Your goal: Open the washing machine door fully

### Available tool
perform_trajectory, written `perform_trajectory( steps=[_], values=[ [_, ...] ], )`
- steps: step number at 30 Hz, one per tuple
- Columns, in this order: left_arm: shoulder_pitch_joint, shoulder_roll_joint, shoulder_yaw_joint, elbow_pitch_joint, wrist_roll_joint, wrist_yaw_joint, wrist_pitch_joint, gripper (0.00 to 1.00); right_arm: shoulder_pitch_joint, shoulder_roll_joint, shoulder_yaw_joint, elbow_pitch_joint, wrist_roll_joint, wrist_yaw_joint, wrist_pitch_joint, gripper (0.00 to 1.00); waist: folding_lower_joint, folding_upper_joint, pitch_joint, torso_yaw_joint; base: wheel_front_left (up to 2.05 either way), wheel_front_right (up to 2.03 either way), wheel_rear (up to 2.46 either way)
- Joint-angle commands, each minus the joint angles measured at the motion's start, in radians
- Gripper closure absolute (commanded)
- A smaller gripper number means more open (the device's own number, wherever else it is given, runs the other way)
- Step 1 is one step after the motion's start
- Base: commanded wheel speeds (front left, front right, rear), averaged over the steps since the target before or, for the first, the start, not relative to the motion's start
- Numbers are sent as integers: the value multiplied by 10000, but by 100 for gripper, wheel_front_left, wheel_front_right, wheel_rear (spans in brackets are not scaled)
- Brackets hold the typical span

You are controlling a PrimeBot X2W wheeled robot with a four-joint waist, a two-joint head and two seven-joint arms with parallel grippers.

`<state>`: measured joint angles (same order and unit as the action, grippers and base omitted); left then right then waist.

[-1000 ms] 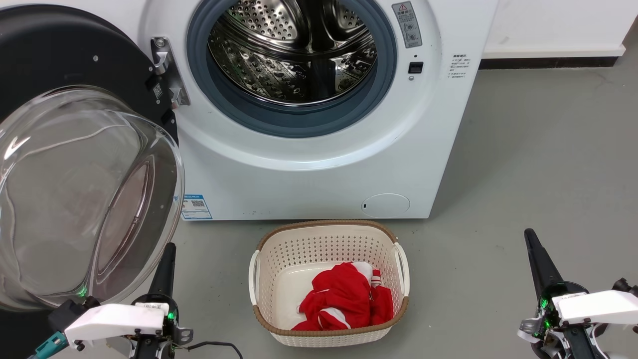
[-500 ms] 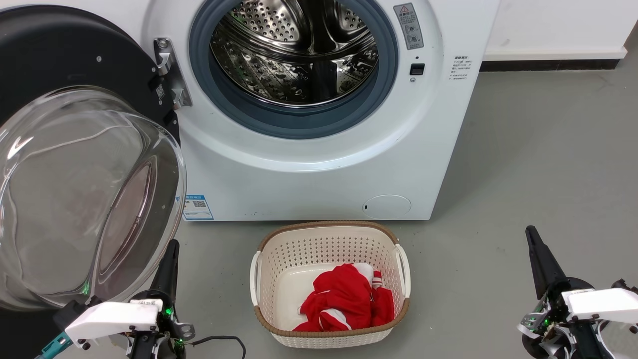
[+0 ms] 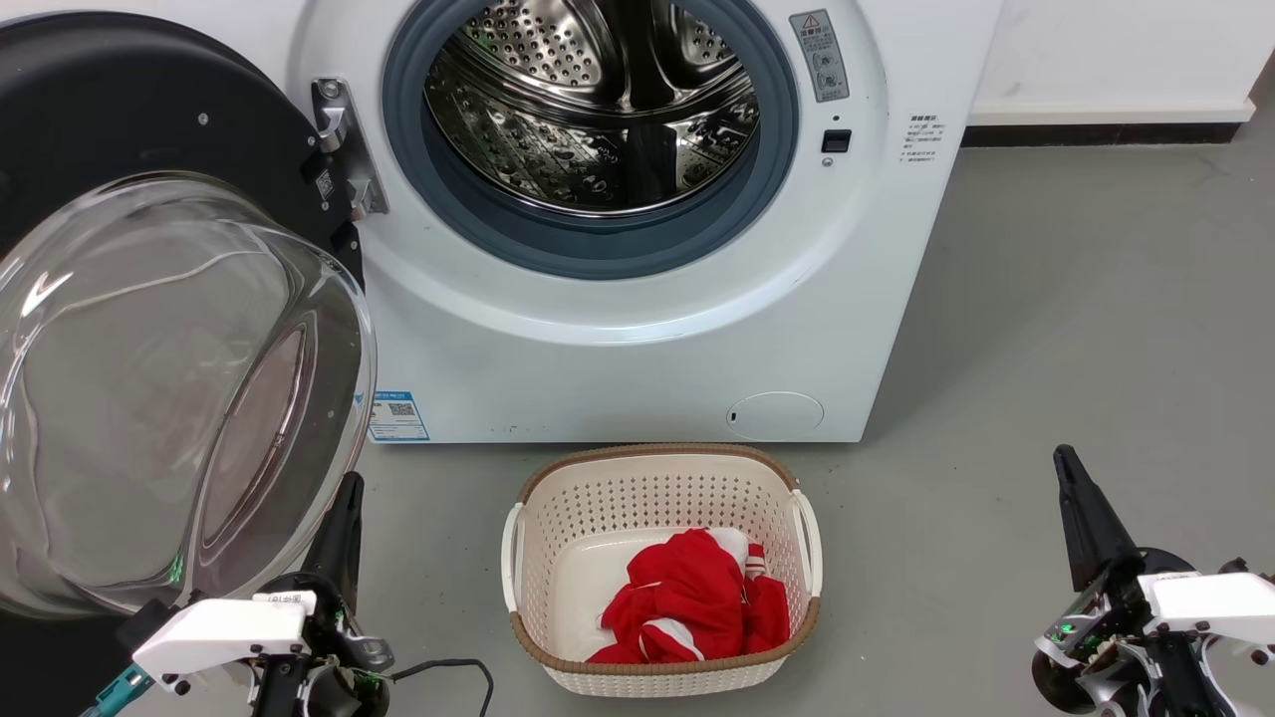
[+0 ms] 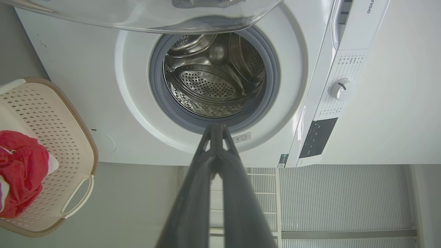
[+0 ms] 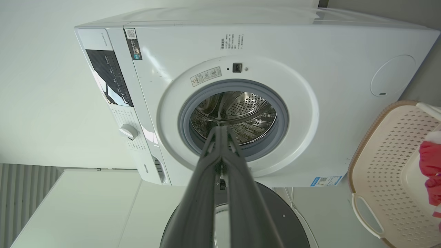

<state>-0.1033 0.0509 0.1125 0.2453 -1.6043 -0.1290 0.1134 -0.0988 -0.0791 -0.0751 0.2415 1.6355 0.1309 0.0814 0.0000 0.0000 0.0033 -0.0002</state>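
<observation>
Door status first: the washing machine door point(image 3: 149, 319) hangs off the hinge point(image 3: 339, 139) at the left edge of the washing machine point(image 3: 637, 368). It is swung well out from the front panel, with the glass bowl bulging toward my head camera. I judge it open as far as it usefully goes, since the mouth of the machine is fully exposed. Task looks done or very near it.

Left gripper point(image 3: 349, 488): fingers pressed together, nothing between them. It sits low in front of the machine's left corner, just beside the lower rim of the glass bowl. The left wrist view shows that rim apart from the fingertips, so no contact. It reads as parked off the door, so nothing loads the hinge.

Right gripper point(image 3: 1068, 463): also closed on nothing. It is low and well out from the machine's right corner, clear of everything and probably idle.

Containers:
- The drum point(image 3: 598, 110) sits inside the grey rubber ring point(image 3: 558, 239). It is bare steel, with no laundry in the part I can see.
- The basket point(image 3: 657, 460) is on the floor directly in front of the machine, near its base and under the opening, presumably staged for loading.
- The basket holds one bunched red and white garment point(image 3: 697, 597), lying toward the side away from the machine. The rest of the basket floor is bare.
</observation>
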Motion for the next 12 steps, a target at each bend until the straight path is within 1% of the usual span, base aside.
perform_trajectory(
  steps=[1, 12],
  values=[
    [-113, -15, 37, 29, -129, -32, 49, 100, -124, 24, -20, 44, 133, -3, 51, 100, 0, 0, -2, 2, 0, 0, 0],
    [-101, -14, 34, 16, -94, -30, 41, 100, -128, 65, -70, 39, 29, -3, 72, 100, 0, 0, -2, 2, 0, 0, 0]
  ],
)
